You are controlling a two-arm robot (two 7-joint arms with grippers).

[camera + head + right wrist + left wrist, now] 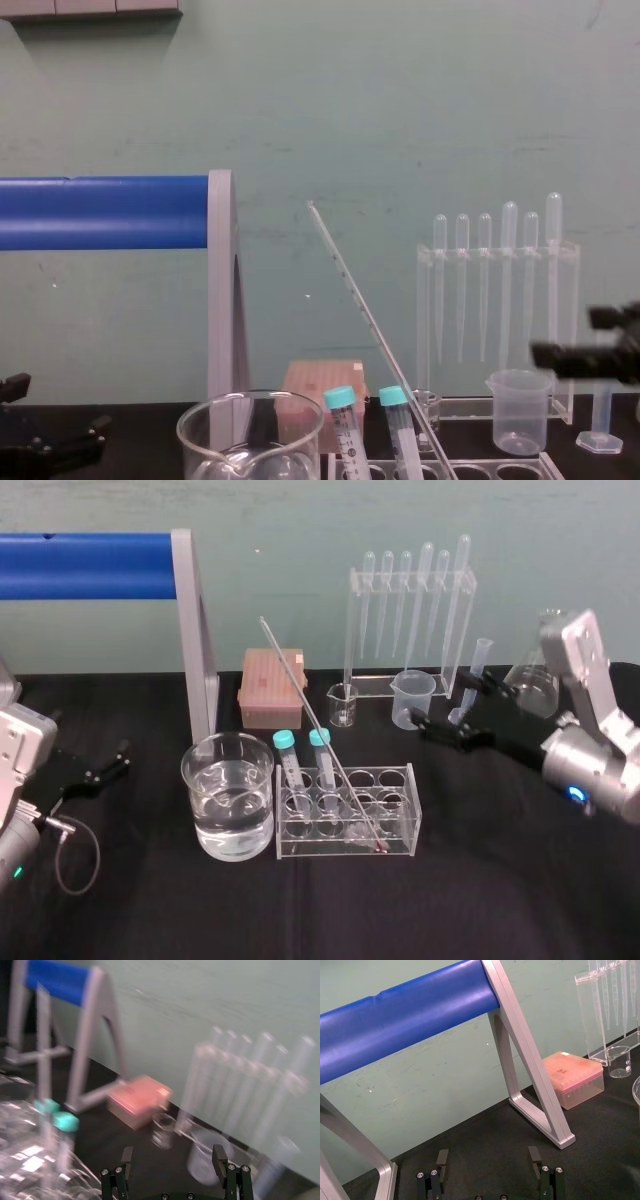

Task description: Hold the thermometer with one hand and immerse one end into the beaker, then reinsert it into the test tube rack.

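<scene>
On black cloth (500,900) by a green wall (300,540), the head view shows the thermometer (315,715) footed in the test tube rack (411,808); left gripper (488,1153), right gripper (173,1150) open

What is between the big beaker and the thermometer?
Two teal-capped tubes stand in the rack between the beaker and the thermometer, in the head view.

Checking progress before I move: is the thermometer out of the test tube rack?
No; the thermometer leans in the test tube rack, its lower end down in a hole.
</scene>
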